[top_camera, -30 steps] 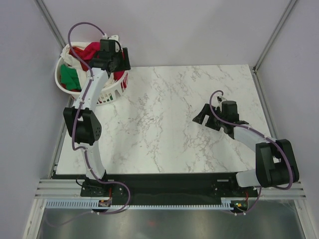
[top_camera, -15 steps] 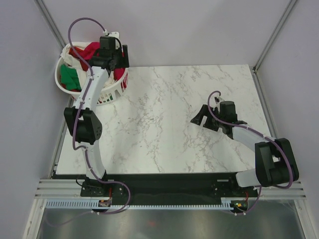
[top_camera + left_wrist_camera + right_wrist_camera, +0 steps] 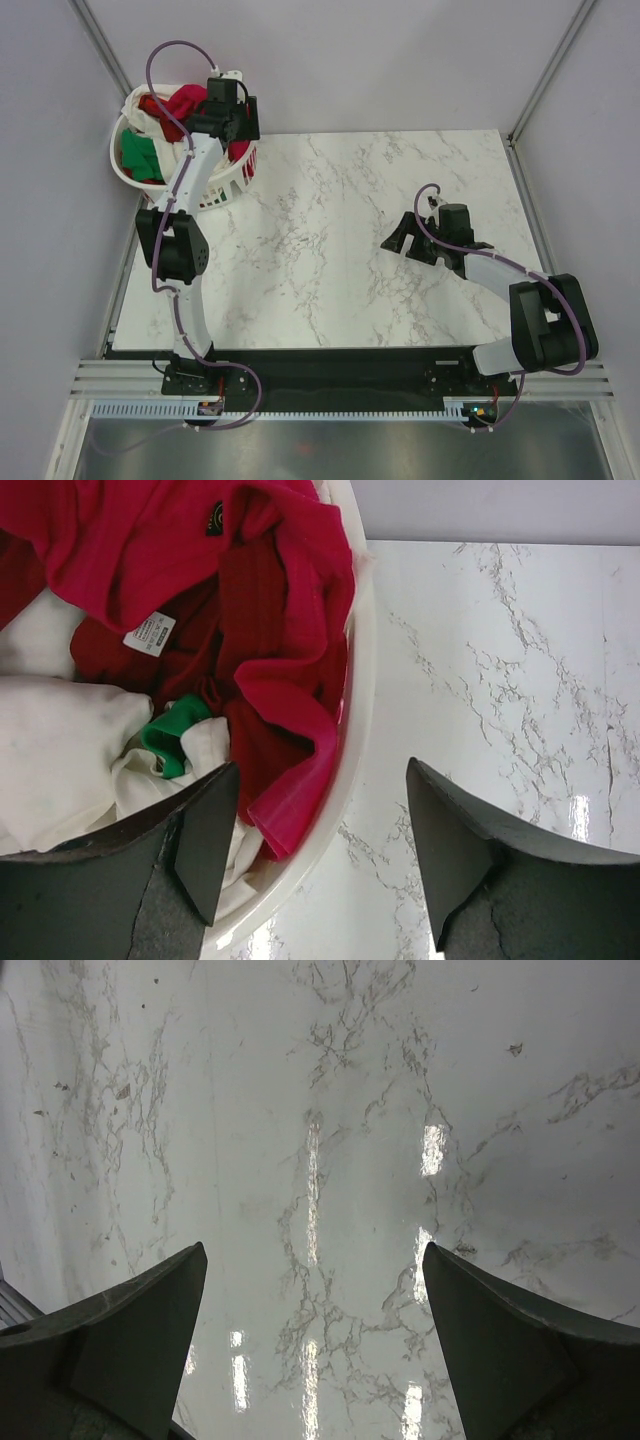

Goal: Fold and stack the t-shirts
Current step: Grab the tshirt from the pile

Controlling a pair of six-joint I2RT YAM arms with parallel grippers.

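Note:
Several t-shirts lie heaped in a white basket (image 3: 218,190) at the table's far left corner. The bright crimson-pink shirt (image 3: 120,540) is on top, with its hem lying inside the basket rim (image 3: 358,720). A dark maroon shirt (image 3: 235,620), a green one (image 3: 172,736) and a white one (image 3: 60,730) lie under it. The pink (image 3: 186,100) and green (image 3: 138,155) shirts also show from above. My left gripper (image 3: 320,772) is open and empty above the basket's right rim (image 3: 240,118). My right gripper (image 3: 314,1250) is open and empty over bare marble (image 3: 398,240).
The marble table (image 3: 320,250) has grey walls behind and at both sides. The basket overhangs the table's far left corner. My left arm reaches along the left edge.
My left gripper has moved a little and its elbow has shifted right. My right gripper has drifted slightly left.

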